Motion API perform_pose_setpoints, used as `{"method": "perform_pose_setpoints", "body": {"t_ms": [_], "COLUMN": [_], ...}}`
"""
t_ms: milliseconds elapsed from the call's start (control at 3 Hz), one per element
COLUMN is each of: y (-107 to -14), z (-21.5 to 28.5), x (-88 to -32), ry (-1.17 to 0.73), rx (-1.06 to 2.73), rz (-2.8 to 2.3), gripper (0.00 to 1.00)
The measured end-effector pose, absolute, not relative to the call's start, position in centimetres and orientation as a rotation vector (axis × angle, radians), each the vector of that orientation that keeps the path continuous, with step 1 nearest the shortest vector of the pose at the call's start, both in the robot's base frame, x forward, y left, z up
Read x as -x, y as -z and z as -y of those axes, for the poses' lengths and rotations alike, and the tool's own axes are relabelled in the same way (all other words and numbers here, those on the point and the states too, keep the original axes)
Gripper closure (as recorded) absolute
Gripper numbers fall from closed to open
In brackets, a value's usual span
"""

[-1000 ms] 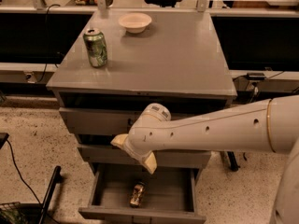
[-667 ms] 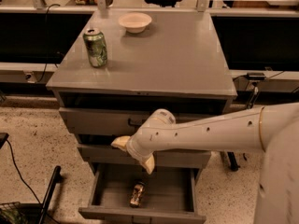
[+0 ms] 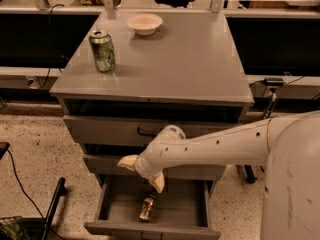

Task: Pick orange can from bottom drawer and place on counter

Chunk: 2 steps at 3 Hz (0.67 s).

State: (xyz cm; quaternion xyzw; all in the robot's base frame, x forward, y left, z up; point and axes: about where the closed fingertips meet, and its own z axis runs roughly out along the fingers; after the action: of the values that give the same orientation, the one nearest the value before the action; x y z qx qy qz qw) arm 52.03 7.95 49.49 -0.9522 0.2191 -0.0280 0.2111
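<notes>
The gripper (image 3: 140, 175) hangs in front of the cabinet, above the open bottom drawer (image 3: 103, 205), with its two cream fingers (image 3: 127, 161) spread apart and holding nothing. The arm (image 3: 215, 146) reaches it from the right.

- Directly below the gripper, and apart from it, the orange can (image 3: 147, 208) lies on its side on the drawer floor.
- Behind the gripper are the fronts of the two shallower drawers (image 3: 100, 129).
- Above the gripper lies the counter (image 3: 190, 64).
- On the counter, up and to the left of the gripper, a green and white can (image 3: 102, 50) stands upright.
- Further back, well above the gripper, rests a pale bowl (image 3: 144, 23).
</notes>
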Motion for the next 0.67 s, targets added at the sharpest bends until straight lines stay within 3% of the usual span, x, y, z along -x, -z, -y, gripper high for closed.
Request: {"method": "perform_pose_setpoints", "body": {"t_ms": [667], "y": [-41.8], "z": [-8.0], "x": [-51.1], "ry": [0.085], "rx": [2.709], "rz": [-0.606], "gripper": [0.00]}}
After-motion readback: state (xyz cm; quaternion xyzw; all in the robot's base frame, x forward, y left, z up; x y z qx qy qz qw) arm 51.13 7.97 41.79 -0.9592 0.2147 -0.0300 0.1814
